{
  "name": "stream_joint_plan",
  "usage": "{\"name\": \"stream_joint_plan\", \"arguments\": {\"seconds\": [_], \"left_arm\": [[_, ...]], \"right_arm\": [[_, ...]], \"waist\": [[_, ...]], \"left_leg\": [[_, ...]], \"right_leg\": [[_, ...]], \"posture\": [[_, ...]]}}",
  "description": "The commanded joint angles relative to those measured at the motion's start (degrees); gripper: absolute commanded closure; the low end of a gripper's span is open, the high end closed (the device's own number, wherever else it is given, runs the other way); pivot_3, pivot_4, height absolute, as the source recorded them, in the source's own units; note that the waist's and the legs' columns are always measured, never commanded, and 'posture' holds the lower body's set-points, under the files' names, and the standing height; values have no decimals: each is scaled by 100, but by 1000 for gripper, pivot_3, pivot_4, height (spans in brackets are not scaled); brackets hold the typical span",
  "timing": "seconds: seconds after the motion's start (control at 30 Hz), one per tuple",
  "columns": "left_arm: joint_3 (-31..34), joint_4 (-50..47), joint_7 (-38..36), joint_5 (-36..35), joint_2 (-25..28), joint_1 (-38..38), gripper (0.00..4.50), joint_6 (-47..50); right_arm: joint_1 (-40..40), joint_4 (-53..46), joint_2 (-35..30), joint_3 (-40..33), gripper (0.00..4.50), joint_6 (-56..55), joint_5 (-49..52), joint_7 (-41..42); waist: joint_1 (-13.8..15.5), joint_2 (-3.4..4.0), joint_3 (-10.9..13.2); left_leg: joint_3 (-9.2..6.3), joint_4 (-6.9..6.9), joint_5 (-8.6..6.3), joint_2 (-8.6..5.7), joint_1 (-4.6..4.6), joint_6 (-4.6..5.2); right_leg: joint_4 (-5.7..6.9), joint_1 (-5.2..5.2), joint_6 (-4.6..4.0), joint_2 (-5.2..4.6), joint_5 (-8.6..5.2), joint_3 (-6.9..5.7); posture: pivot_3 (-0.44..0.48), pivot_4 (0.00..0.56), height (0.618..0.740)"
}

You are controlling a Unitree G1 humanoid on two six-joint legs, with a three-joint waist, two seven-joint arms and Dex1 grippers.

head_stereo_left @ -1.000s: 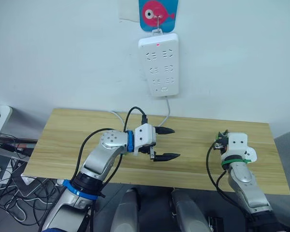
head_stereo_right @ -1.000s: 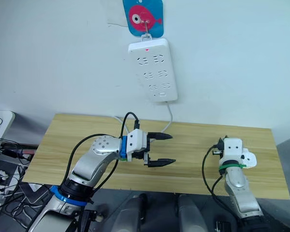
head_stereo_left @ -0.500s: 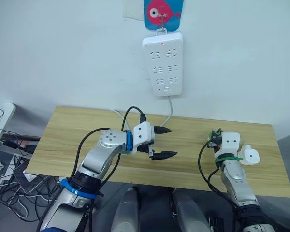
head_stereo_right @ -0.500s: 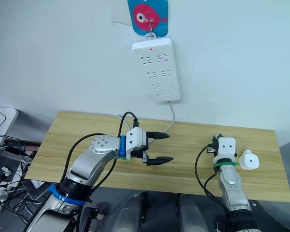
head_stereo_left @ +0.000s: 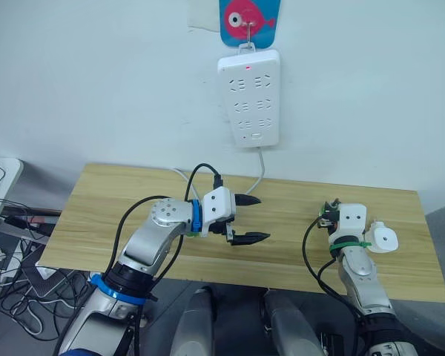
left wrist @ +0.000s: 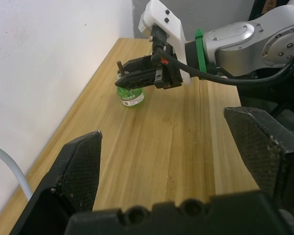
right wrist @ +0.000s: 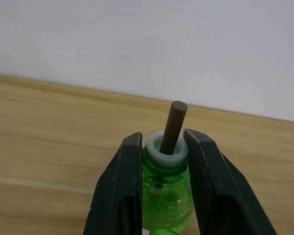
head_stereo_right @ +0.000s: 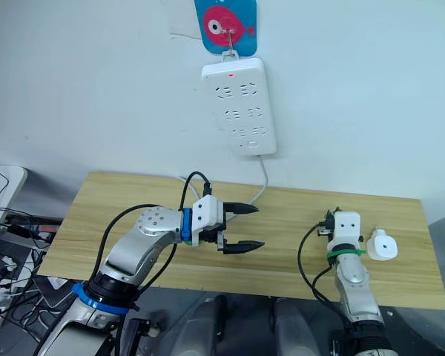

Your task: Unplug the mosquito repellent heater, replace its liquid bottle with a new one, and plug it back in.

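My right gripper is shut on the neck of the liquid bottle, a small green one whose bare dark wick stands up between the jaws. In the left wrist view the bottle seems to rest upright on the table under that gripper. The white mosquito repellent heater lies on the table just right of my right wrist, unplugged. My left gripper hangs open and empty over the table's middle. The new one is partly hidden under my left wrist.
A white power strip with a red light hangs on the wall from a hook on a blue fish sticker. Its cable drops onto the wooden table. Cables lie on the floor at the left.
The view has shifted a little. My right gripper has moved slightly left, so the heater now lies apart from my wrist. The left arm has moved slightly left too.
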Motion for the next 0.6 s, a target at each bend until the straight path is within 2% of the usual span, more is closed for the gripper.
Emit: {"name": "stream_joint_plan", "arguments": {"seconds": [0.03, 0.6], "left_arm": [[4, -186, -9, 1, 24, 31, 0, -17], [-13, -268, -52, -1, 59, 74, 0, 67]], "right_arm": [[1, 29, 29, -93, 3633, -122, -66, 41], [-34, 360, -41, -189, 3633, -166, -116, 124]], "waist": [[0, 0, 0], [0, 0, 0]], "left_leg": [[1, 0, 0, 0, 0, 0], [1, 1, 0, -1, 1, 0]], "right_leg": [[0, 0, 0, 0, 0, 0], [-1, 1, 0, 0, 0, 0]], "posture": [[163, 355, 740], [166, 356, 740]]}}
